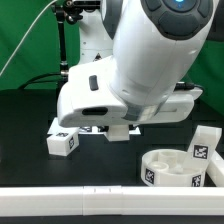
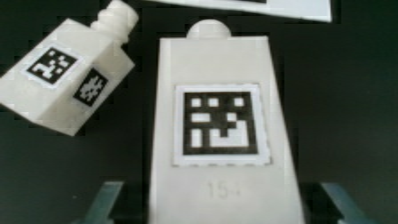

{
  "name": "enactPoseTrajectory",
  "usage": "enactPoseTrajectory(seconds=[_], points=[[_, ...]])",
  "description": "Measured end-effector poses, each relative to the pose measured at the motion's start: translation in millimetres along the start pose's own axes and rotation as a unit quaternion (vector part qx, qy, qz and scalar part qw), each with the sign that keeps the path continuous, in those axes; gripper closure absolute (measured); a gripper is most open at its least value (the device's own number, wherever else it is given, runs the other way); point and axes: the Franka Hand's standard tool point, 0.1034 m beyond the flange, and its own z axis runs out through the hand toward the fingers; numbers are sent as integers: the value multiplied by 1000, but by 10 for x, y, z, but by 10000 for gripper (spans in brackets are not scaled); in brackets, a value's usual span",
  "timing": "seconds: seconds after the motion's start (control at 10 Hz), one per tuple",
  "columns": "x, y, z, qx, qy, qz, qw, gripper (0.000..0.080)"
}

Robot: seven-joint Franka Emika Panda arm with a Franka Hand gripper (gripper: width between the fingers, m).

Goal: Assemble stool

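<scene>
In the wrist view a blocky white stool leg (image 2: pixel 221 110) is held above the black table with its square tag facing up. My gripper (image 2: pixel 222 205) is closed on the leg's near end. A dark finger shows on each side of the leg. A second tagged leg (image 2: pixel 71 75) lies tilted beside it. In the exterior view my gripper (image 1: pixel 120 133) is low over the table and the second leg (image 1: pixel 62 141) lies toward the exterior view's left. The round ring-shaped seat (image 1: pixel 178 166) stands at the exterior view's right, with another tagged leg (image 1: pixel 205 145) upright in it.
A long white bar (image 1: pixel 100 191) runs across the table's front edge. The marker board's edge (image 2: pixel 267 8) shows just beyond the two legs in the wrist view. The arm's bulk hides the back of the table in the exterior view.
</scene>
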Motion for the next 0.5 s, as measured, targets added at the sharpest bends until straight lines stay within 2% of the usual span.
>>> enactPoseTrajectory(seconds=[0.1, 0.2, 0.3, 0.4, 0.5], points=[[-22, -8, 32, 20, -13, 9, 1000, 461], [39, -8, -62, 32, 13, 14, 999, 461], [63, -40, -246, 43, 63, 21, 997, 461], [11, -51, -368, 41, 100, 24, 994, 461], [-1, -40, -428, 35, 126, 22, 991, 461]])
